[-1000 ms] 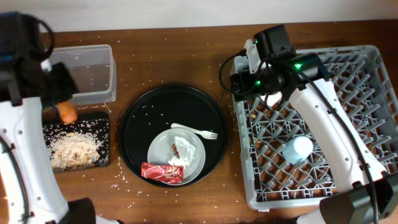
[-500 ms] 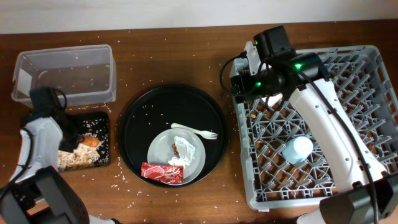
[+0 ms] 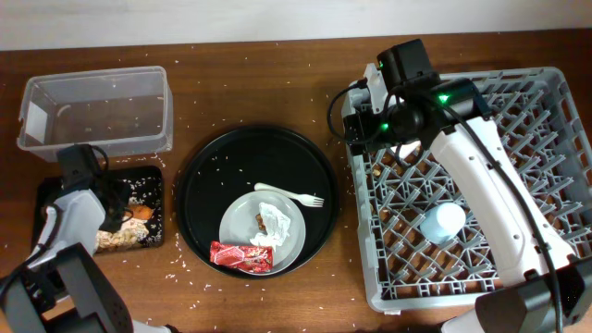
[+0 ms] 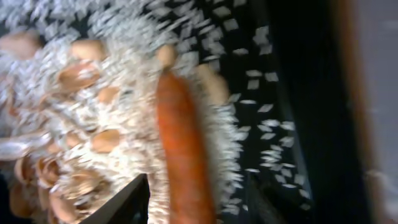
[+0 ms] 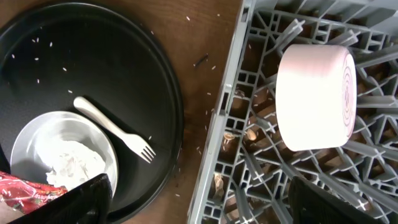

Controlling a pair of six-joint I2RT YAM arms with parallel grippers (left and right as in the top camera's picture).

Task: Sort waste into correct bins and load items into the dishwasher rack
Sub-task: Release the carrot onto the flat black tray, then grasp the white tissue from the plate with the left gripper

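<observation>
The orange carrot (image 3: 141, 211) lies on the pale rice scraps (image 3: 116, 237) in the shallow black tray (image 3: 154, 181). My left gripper (image 3: 118, 213) is low over it and open; in the left wrist view the carrot (image 4: 183, 143) sits between the spread jaws of that gripper (image 4: 193, 202). My right gripper (image 3: 367, 125) is open and empty over the dishwasher rack's (image 3: 555, 185) left edge. The white bowl (image 5: 316, 96) and light blue cup (image 3: 442, 222) are in the rack. The grey plate (image 3: 289, 242) holds the napkin (image 3: 274, 228), a brown lump and the red wrapper (image 3: 240, 257).
The clear tub (image 3: 92, 111) stands behind the black tray and holds only a few grains. The white fork (image 3: 291, 194) lies on the large round black tray (image 3: 213, 166), beside the plate. Rice grains are scattered over the wooden table.
My left gripper carried the carrot down from beside the clear tub into the shallow black tray and let it go. The right arm has not moved.
</observation>
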